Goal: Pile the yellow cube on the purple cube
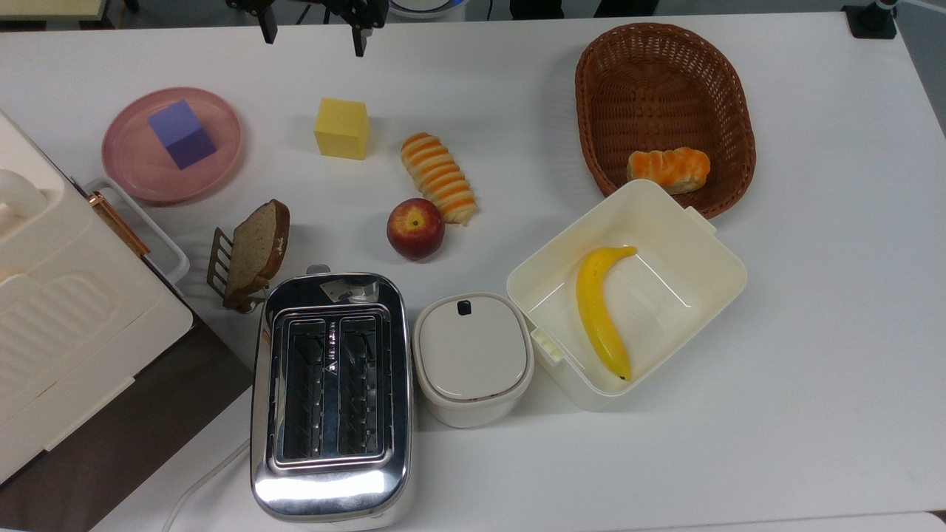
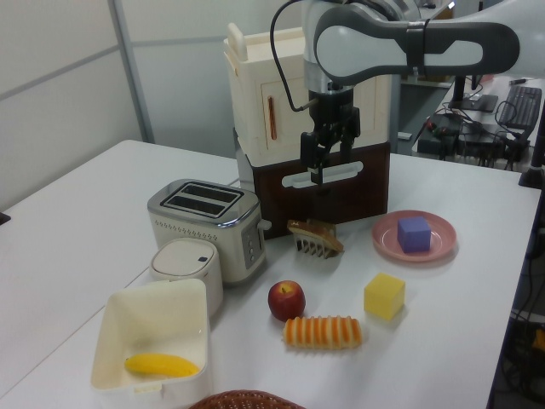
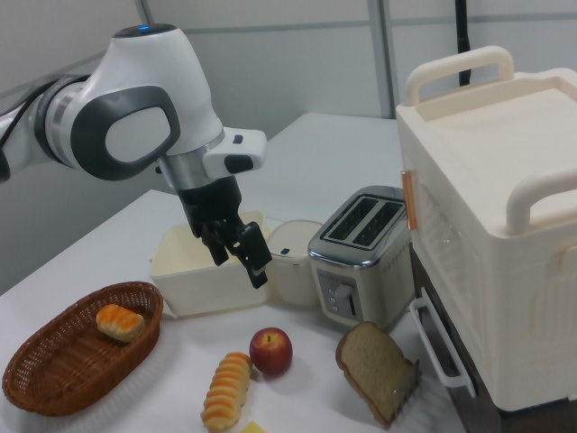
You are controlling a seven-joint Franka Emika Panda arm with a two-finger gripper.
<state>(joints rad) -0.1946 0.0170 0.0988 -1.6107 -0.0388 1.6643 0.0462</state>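
Top view puts the white surface (image 1: pixel 813 295) under everything; the pincer (image 1: pixel 313 29) hangs open and empty at its far edge. The yellow cube (image 1: pixel 342 128) sits free on the surface, the smaller purple cube (image 1: pixel 182 134) on the pink plate (image 1: pixel 133 170). The yellow cube looks light, stiff and matte; I would grip two opposite flat sides.
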